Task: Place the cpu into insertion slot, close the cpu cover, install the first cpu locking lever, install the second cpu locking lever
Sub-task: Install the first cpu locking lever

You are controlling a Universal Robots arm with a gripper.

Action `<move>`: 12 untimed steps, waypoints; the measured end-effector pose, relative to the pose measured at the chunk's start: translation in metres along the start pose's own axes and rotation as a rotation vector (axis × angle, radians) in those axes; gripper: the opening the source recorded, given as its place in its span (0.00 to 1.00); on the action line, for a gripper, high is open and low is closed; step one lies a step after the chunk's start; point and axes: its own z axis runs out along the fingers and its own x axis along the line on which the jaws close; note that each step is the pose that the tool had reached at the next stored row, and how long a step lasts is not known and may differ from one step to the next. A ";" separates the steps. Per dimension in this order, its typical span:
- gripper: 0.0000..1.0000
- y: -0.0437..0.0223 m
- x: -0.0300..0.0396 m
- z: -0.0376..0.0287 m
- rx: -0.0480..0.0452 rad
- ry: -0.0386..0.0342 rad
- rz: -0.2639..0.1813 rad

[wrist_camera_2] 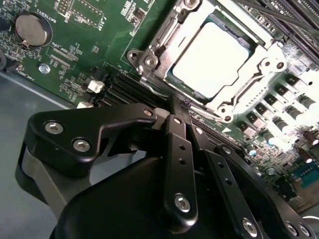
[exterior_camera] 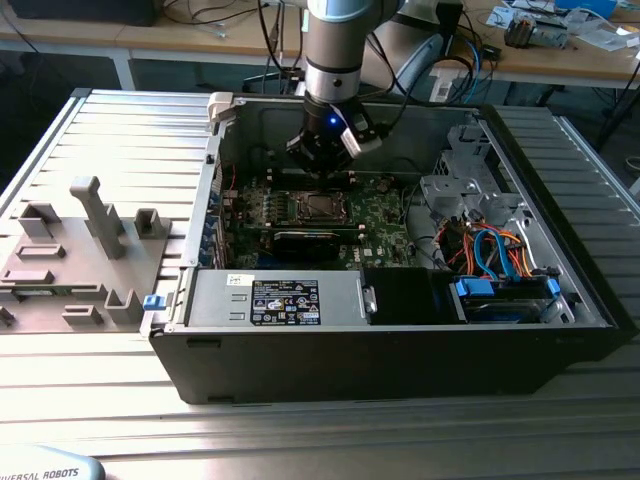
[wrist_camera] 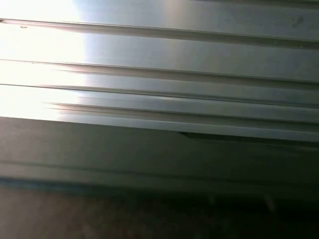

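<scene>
In the second wrist view the cpu (wrist_camera_2: 212, 57) lies flat in the socket, its bright silver top showing through the cut-out of the cpu cover (wrist_camera_2: 261, 62). The cover is folded down over it. The insertion slot (exterior_camera: 318, 207) sits mid-board in the exterior view, under the cpu and cover. A thin metal lever rod (wrist_camera_2: 160, 42) runs along one side of the cover. My gripper (wrist_camera_2: 180, 107) is shut with nothing visible between its black fingers, and its tips are just off the socket's edge. In the exterior view the gripper (exterior_camera: 318, 165) hangs low over the board, behind the socket.
The green motherboard (wrist_camera_2: 84, 55) carries a coin battery (wrist_camera_2: 32, 29), dark memory slots (wrist_camera_2: 124, 87) and a row of capacitors (wrist_camera_2: 279, 114). The case holds a power supply (exterior_camera: 285, 300) and a drive cage with cables (exterior_camera: 490, 250). A grey fixture plate (exterior_camera: 95, 215) lies outside. Ribbed metal (wrist_camera: 159, 74) shows in the first wrist view.
</scene>
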 end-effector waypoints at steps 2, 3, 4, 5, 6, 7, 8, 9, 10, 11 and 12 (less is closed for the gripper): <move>0.11 -0.0001 -0.0014 0.0002 -0.0008 -0.0001 -0.001; 0.11 -0.0002 -0.0021 0.0003 -0.0013 -0.0001 -0.001; 0.11 -0.0002 -0.0030 0.0004 -0.0019 -0.0001 -0.002; 0.11 -0.0003 -0.0039 0.0006 -0.0024 -0.0002 -0.003; 0.11 -0.0003 -0.0054 0.0009 -0.0028 -0.0002 -0.004; 0.11 -0.0003 -0.0064 0.0010 -0.0030 -0.0002 -0.005; 0.11 -0.0004 -0.0069 0.0011 -0.0032 -0.0002 -0.005; 0.11 -0.0004 -0.0074 0.0012 -0.0035 -0.0002 -0.006; 0.11 -0.0004 -0.0076 0.0014 -0.0038 -0.0003 -0.006; 0.11 -0.0004 -0.0077 0.0016 -0.0039 -0.0004 -0.007; 0.11 -0.0004 -0.0076 0.0017 -0.0039 -0.0003 -0.007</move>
